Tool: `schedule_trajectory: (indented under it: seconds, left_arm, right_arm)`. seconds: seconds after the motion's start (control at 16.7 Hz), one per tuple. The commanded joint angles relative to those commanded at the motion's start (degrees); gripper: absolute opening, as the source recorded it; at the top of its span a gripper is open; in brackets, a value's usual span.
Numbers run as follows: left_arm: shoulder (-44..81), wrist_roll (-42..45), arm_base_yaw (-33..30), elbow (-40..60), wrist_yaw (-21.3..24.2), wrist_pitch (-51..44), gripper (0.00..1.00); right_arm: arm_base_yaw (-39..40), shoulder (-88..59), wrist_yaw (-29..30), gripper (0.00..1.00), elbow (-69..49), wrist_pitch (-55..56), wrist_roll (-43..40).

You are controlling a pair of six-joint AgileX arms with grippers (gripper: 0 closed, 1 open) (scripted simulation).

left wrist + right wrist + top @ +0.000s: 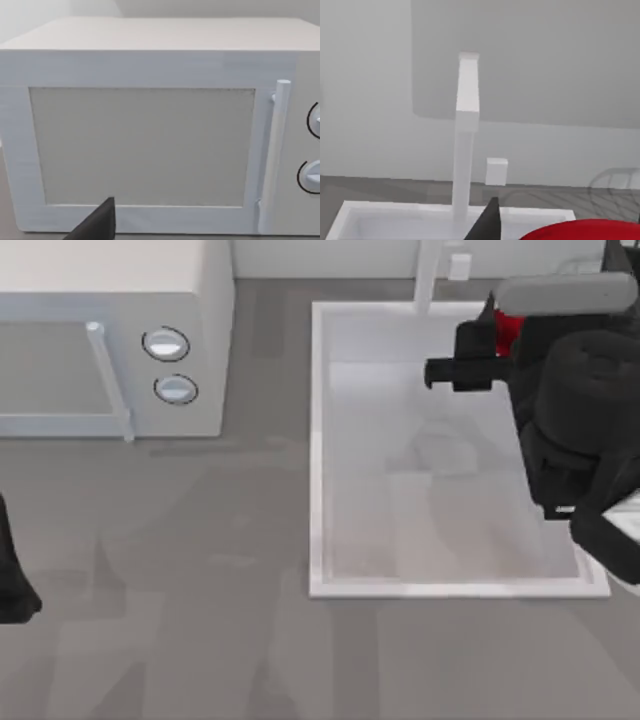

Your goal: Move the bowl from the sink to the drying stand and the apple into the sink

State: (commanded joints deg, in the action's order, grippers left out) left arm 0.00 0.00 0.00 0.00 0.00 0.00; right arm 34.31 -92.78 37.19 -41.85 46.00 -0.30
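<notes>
My right gripper (468,353) hangs over the far right part of the white sink (318,460), shut on the red apple (507,331). In the right wrist view the apple (580,231) bulges up just under the camera, beside one dark finger (487,224). Beyond it stand the sink's far rim (395,207) and the pale faucet post (465,135). Thin curved wires of the drying stand (615,189) show faintly to one side. The bowl is out of view. My left arm (14,585) is parked at the table's left edge, and its gripper (97,226) faces the microwave.
A white microwave (110,340) with two round knobs (166,344) stands at the back left, its door handle (274,150) close in the left wrist view. A small white block (496,171) sits behind the sink. Grey tabletop (200,640) spreads in front.
</notes>
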Motion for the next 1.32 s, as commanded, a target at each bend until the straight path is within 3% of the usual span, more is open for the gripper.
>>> schedule_trajectory:
  seconds: [0.72, 1.32]
  left_arm:
    - [0.0, 0.0, 0.0, 0.0, 0.0, 0.0, 1.0]
    - [0.0, 0.0, 0.0, 0.0, 0.0, 0.0, 1.0]
  right_arm:
    - [2.91, -3.25, 1.61, 0.0, 1.55, 8.36, 1.46]
    - [2.98, -31.87, 2.13, 0.0, 6.36, 42.99, 1.15]
